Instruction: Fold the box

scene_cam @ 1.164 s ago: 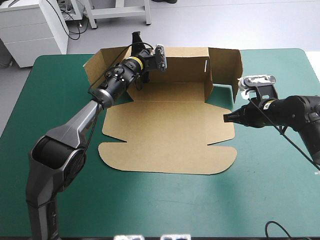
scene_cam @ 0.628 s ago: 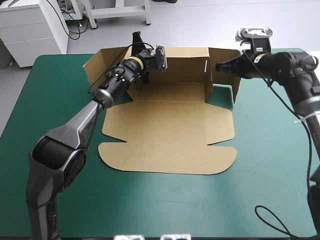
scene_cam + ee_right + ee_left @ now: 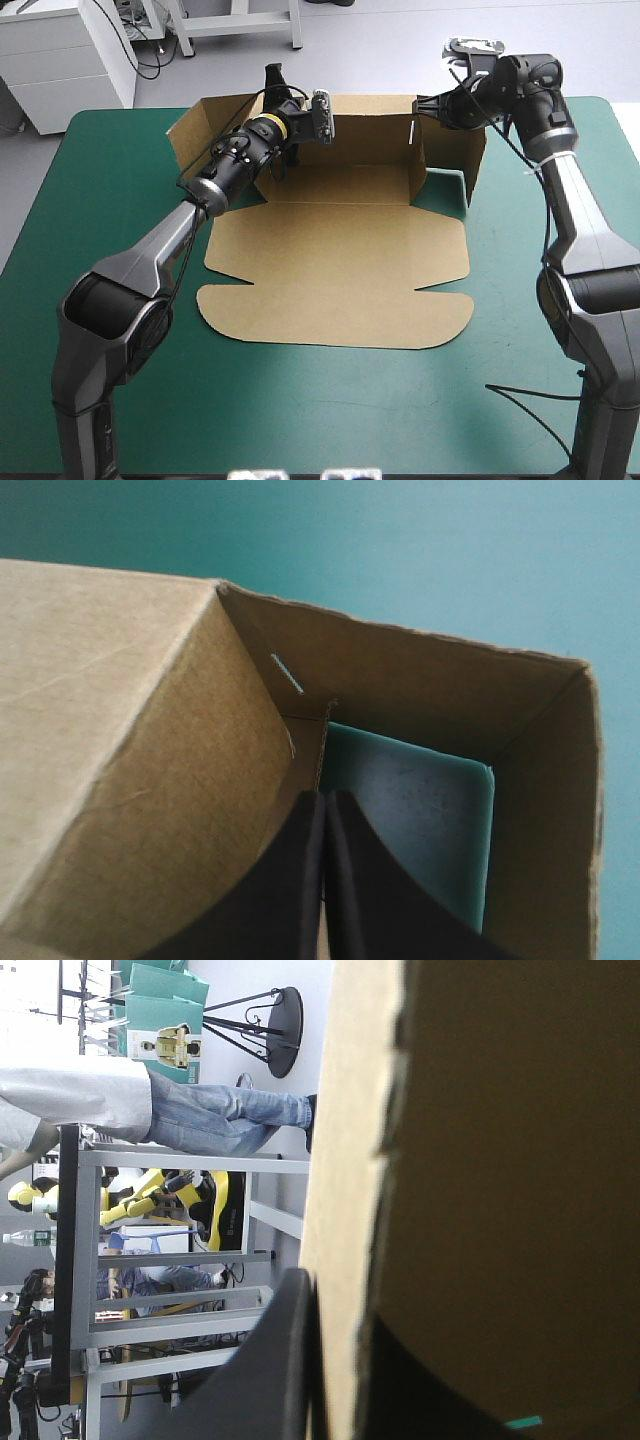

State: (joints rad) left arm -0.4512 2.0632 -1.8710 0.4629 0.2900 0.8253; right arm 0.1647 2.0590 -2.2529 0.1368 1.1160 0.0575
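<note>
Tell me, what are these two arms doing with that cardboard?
Two robot arms are folding a brown box on a teal-green table. The left gripper has its jaws clamped on the top edge of the raised back wall. The right gripper, jaws shut, points at the top of the raised right-hand wall, by the back corner. Whether it touches the board is unclear. The front half of the box lies flat.

Box (image 3: 340, 260) plain brown, no print. Table cover (image 3: 300, 400) uniform teal-green. Left gripper (image 3: 272, 78), right gripper (image 3: 322, 798): fingers (image 3: 285, 890) black. Left arm (image 3: 165, 245) grey-black, yellow band (image 3: 268, 122) near wrist.
</note>
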